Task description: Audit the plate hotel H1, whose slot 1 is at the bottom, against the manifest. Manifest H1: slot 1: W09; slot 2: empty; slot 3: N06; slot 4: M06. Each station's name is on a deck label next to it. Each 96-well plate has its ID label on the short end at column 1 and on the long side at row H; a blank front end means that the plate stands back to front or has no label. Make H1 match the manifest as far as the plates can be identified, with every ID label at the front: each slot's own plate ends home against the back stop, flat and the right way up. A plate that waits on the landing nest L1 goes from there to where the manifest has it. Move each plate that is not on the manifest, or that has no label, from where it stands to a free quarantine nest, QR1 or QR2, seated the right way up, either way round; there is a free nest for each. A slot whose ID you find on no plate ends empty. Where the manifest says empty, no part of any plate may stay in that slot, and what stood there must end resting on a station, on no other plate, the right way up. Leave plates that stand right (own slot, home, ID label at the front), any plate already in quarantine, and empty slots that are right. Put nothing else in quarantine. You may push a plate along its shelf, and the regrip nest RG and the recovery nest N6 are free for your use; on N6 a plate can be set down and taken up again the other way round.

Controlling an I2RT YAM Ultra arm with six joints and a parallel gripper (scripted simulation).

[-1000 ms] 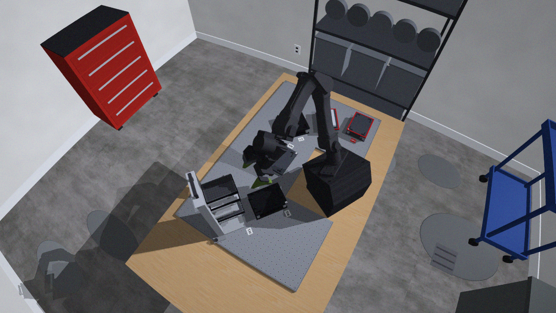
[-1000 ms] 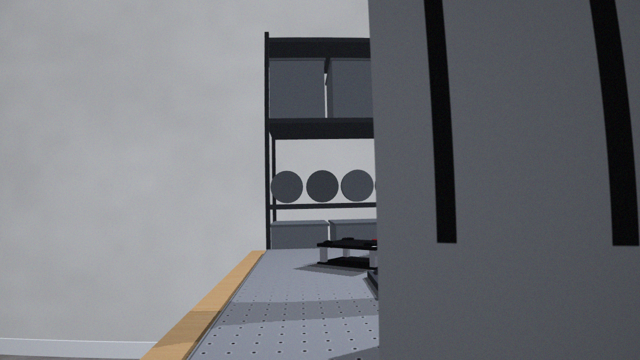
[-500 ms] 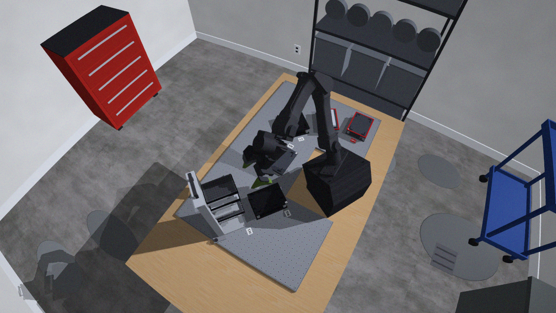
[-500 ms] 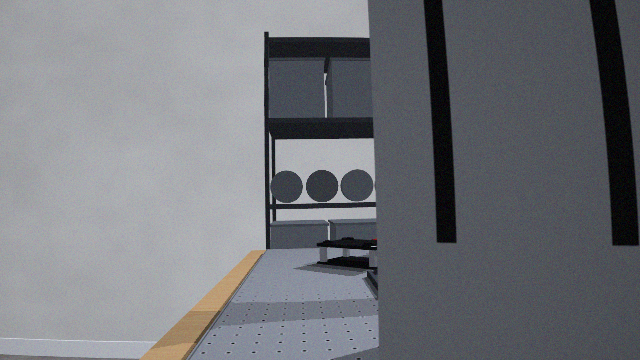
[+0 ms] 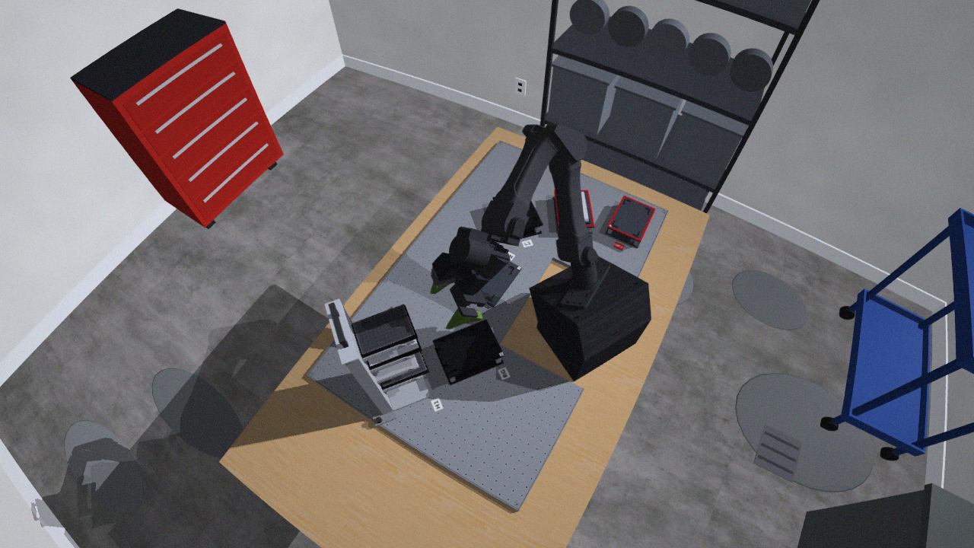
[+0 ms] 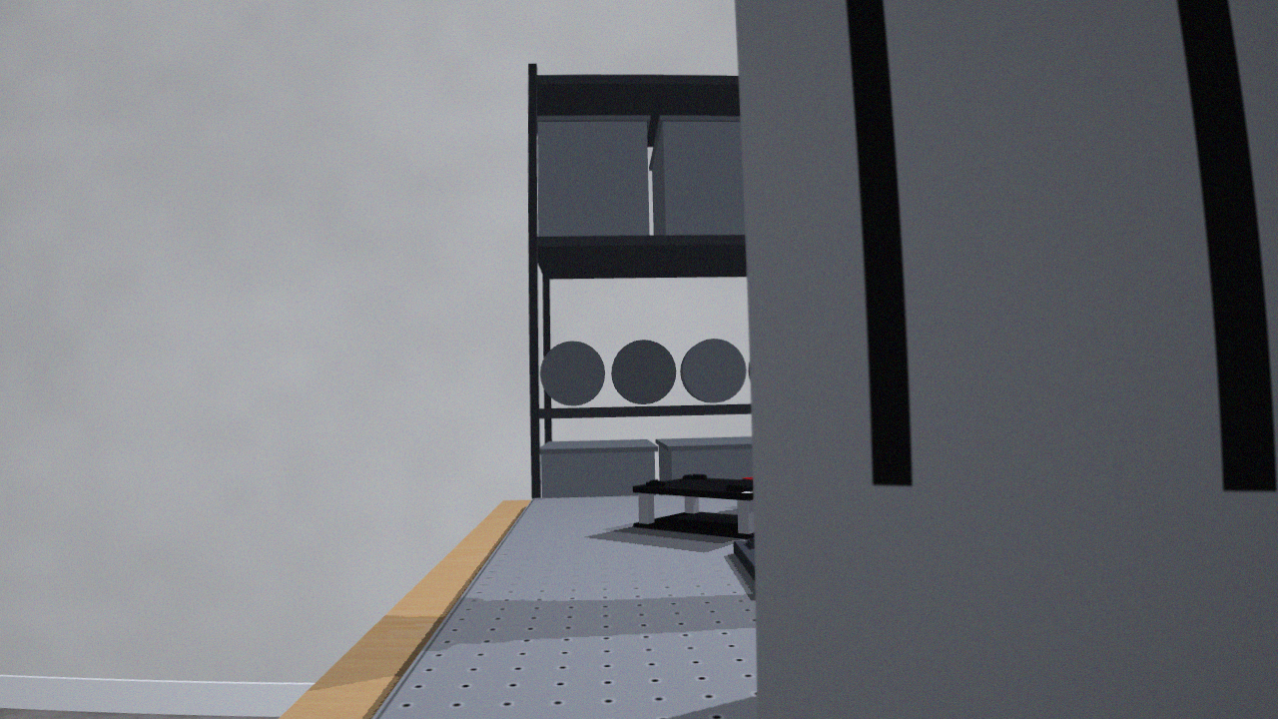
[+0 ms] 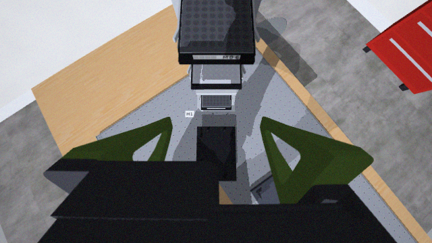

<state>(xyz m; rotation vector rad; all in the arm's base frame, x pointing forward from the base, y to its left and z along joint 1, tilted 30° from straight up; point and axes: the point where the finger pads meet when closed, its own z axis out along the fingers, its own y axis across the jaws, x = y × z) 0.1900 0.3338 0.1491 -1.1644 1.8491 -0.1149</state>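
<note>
Plate hotel [image 7: 176, 34], plates [image 7: 216, 27] shelved

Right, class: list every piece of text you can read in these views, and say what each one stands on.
"H1": white deck label beside the plate hotel.
Top plate's front label: looks like "M06", blurred.
Deck labels in the top view: too small to read.
</note>
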